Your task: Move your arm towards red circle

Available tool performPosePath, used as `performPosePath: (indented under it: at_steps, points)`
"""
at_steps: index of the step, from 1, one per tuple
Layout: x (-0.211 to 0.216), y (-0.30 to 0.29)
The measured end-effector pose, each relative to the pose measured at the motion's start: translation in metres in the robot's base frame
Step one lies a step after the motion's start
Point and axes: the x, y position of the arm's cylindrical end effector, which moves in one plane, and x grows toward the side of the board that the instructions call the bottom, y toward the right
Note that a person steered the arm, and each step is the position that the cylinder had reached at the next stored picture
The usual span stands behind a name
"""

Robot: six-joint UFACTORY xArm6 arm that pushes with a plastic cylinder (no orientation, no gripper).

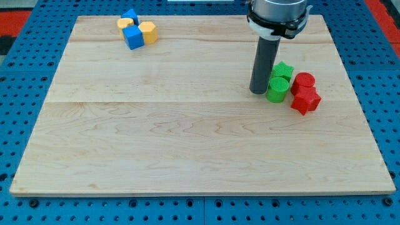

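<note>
Camera view: my tip (259, 92) touching green circle (277, 89) on its left.
Red circle (304, 81): right of green circle.
Pincer: none visible, only a rod.

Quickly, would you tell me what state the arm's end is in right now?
No gripper: my tip holds nothing, resting just left of the green circle.

two clusters on a board, my tip beside the right-hand one

on the wooden board (187, 137), four touching blocks sit near the view's top left: a blue block (130, 15) topmost, yellow block (125, 25) below it, blue cube (133, 37) lowest, yellow hexagon (149, 31) to its right. at right, green star (284, 69) is above green cylinder (277, 89); red circle (304, 82) lies right of them, red star (305, 100) below it. my tip (258, 92) stands just left of the green cylinder.
</note>
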Motion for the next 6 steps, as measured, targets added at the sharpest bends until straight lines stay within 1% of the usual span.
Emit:
performPosePath:
  at_steps: [1,2,3,4,5,6]
  points:
    - [-0.018,-0.071]
    - [-0.068,-0.070]
    - [-0.082,0.023]
    - [-0.086,0.107]
    - [-0.067,0.114]
    - [-0.039,0.128]
